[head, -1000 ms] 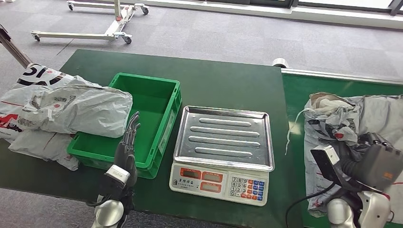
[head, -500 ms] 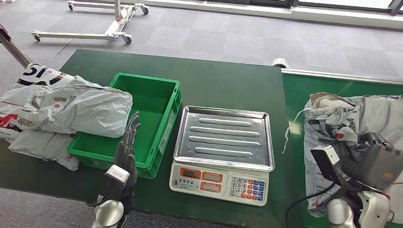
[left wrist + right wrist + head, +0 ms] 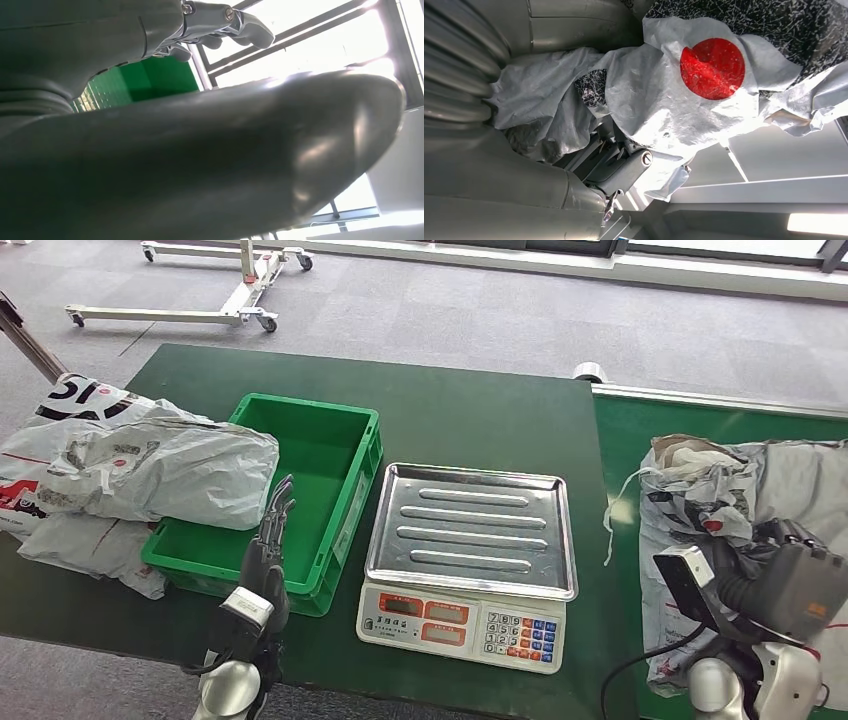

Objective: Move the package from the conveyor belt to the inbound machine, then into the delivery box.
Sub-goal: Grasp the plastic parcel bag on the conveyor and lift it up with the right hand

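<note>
The right hand [image 3: 765, 550] lies mostly buried in the crumpled package [image 3: 700, 490], so its fingers cannot be made out from the head view. The package runs off the picture's right edge beyond that hand. Past the left hand [image 3: 272, 530], the grey bags [image 3: 130, 465] hide the middle of the green crate's [image 3: 330, 430] left side.

Right hand [image 3: 616, 165] grips the crumpled white package [image 3: 644, 95] (red round sticker [image 3: 712, 68] facing out), fingers buried in plastic.
</note>
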